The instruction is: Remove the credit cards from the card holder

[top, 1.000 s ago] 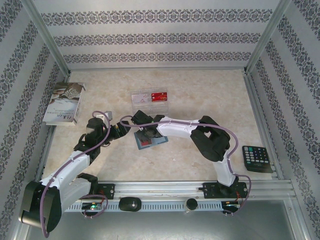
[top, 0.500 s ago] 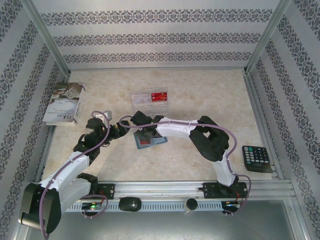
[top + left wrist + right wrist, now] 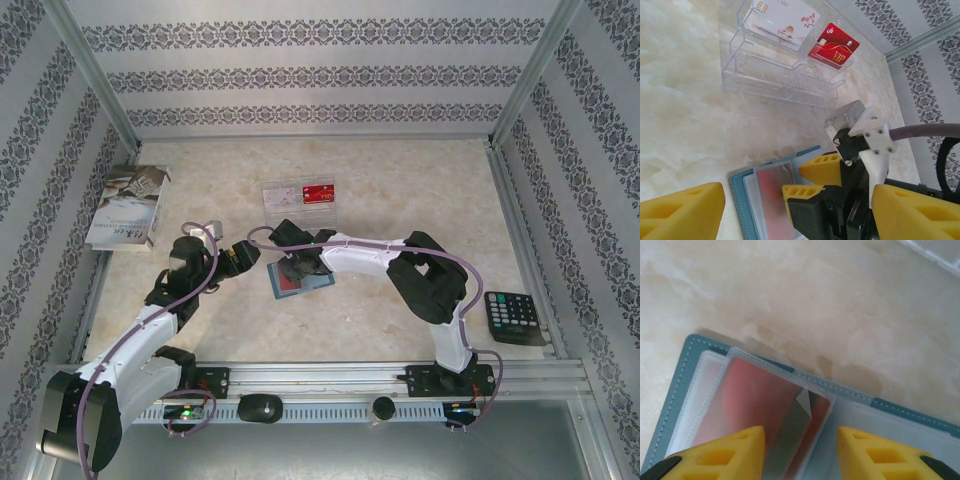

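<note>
Right wrist view: your right tool (image 3: 800, 440) stands over the card holder (image 3: 684, 371), which lies opened flat on the bench (image 3: 850, 300). Its yellow fingers (image 3: 735, 450) are part open with a clear gap between them. Their tips are in view, but you cannot tell whether they touch the clear sleeve (image 3: 710, 390); nothing is seen clamped. Inside that sleeve a red card (image 3: 750, 395) shows, but the plastic blurs it and its print cannot be read. A small pale triangle at the sleeve's edge is hard to make out.

Left wrist view: your left tool (image 3: 798, 190) is spread wide and holds nothing, with both its fingers cropped at the bottom corners. This view shows the right tool from outside, planted on the card holder and hiding most of it; one teal corner and part of the sleeve remain visible. Beyond the card holder stands the clear tray (image 3: 775, 82), apart from it, carrying a red VIP card (image 3: 832, 47) and a pale card (image 3: 782, 17). The right wrist view catches only a sliver of that tray.

Top external view: the left tool sits just beside the card holder, on the left arm's side. Jaw openings are too small to judge here. A booklet (image 3: 125, 207) lies well off to the holder's left, and a calculator (image 3: 513, 317) well off to its right.
</note>
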